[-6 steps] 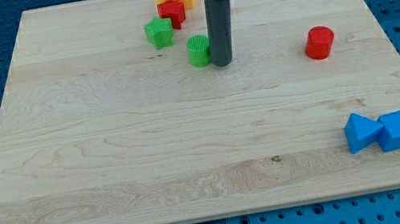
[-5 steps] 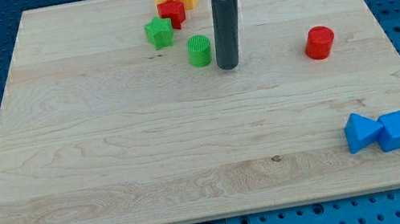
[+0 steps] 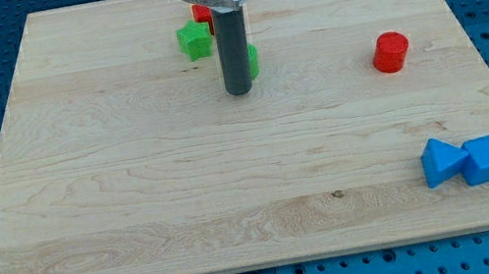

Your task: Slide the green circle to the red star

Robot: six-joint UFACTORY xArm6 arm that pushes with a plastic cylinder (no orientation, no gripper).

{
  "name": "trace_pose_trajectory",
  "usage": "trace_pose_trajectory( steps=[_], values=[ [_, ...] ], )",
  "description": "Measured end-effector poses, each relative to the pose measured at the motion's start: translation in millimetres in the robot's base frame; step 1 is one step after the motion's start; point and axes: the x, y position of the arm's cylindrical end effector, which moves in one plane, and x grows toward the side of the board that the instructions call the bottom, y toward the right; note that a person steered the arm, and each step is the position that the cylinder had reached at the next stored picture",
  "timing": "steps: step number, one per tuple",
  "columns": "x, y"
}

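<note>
1. Peeking out at the right of my rod, the green circle [image 3: 254, 60] is mostly hidden behind it, near the bench's [image 3: 140, 224] top centre.
2. My tip [image 3: 239, 90] rests just below and left of that circle; contact cannot be told. There is no end effector to open or close.
3. A sliver of the red star [image 3: 201, 12] shows above, the green star [image 3: 194, 41] just below it.
4. The red cylinder [image 3: 391, 52] stands well right; two blue blocks [image 3: 465, 161] touch at bottom right.

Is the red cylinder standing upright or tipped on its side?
Upright. The red cylinder shows its round flat top facing up, standing alone on the board, apart from my tip.
</note>
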Motion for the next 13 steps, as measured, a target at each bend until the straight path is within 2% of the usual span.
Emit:
trace_pose_trajectory(
  steps=[4, 6, 8, 9, 13],
  values=[
    [-84.1, 9.7],
    [-58.1, 54.4],
    [-53.2, 96.2],
    [-51.7, 97.5],
    [-93.7, 88.2]
  ],
)
